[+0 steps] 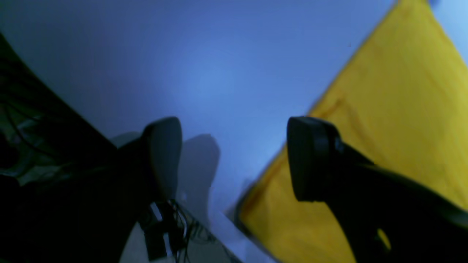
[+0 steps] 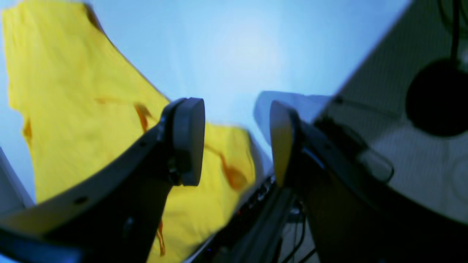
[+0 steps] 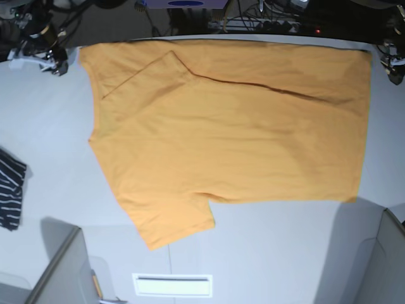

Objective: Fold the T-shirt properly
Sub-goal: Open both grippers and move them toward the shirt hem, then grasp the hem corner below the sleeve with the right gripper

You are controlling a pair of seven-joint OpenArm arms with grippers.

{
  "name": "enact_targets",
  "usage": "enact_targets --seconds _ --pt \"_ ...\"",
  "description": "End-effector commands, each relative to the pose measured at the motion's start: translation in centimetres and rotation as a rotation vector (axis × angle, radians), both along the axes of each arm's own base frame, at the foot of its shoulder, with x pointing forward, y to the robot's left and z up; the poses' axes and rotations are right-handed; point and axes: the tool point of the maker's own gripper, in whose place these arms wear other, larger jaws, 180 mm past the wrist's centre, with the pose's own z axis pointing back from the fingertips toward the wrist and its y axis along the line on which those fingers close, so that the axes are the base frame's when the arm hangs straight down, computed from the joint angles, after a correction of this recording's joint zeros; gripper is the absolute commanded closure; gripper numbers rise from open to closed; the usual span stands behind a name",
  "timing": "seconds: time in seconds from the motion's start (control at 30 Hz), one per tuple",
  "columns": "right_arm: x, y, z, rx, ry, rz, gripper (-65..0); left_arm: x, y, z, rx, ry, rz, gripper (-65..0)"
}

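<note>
place: robotics lab bench
signs: tangled black cables (image 3: 253,22) behind the pale grey worktable (image 3: 272,247)

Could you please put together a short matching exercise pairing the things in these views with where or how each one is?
Things:
1. T-shirt
2. striped garment
3. left gripper
4. white label

Descriptions:
A. bunched at the table's edge, on the base view's left
B. open, holding nothing
C. spread flat across the table's middle
D. on the table's near edge, below the shirt's lower sleeve

Pairs: 1-C, 2-A, 3-B, 4-D
</note>
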Motion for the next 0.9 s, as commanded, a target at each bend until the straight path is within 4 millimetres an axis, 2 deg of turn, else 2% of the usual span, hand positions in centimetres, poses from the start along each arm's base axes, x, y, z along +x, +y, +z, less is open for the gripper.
enact_targets --seconds 0.0,0.03,0.17,0.23,0.3,0.47,0.6,0.77,0.87 --pt "1.9 -0.6 1.4 -0.029 -0.059 0.021 -27.3 1.7 0.9 2.2 0.054 -0.045 -0.032 -43.4" --pt "3.3 -0.4 1.9 -0.024 -0.082 0.041 -27.3 2.5 0.9 2.5 0.061 -0.055 -0.047 -43.3" --pt "9.3 1.1 3.7 0.025 -0.172 0.140 -27.3 7.1 -1.4 2.5 0.045 -0.085 -0.163 -43.1" --pt "11.5 1.7 3.8 0.057 -0.192 0.164 -27.3 9.2 -2.6 2.3 0.032 -0.095 -0.218 -40.2" --pt "13.9 2.4 3.8 0.091 -0.209 0.191 -27.3 11.0 -4.0 2.1 0.022 -0.102 -0.271 -31.3" --pt "20.0 4.2 3.9 0.122 -0.222 0.285 -27.3 14.6 -6.2 2.1 0.068 -0.098 -0.356 0.0" --pt "24.9 5.0 4.1 0.105 -0.208 0.390 -27.3 16.2 -7.6 1.5 0.159 -0.028 -0.435 0.0" --pt "30.5 4.1 4.2 0.034 -0.249 0.487 -27.3 17.1 -7.7 1.7 0.182 -0.029 -0.446 0.0" --pt "33.0 3.8 3.6 -0.048 -0.284 0.549 -27.3 17.1 -7.7 1.7 0.182 -0.030 -0.445 0.0"
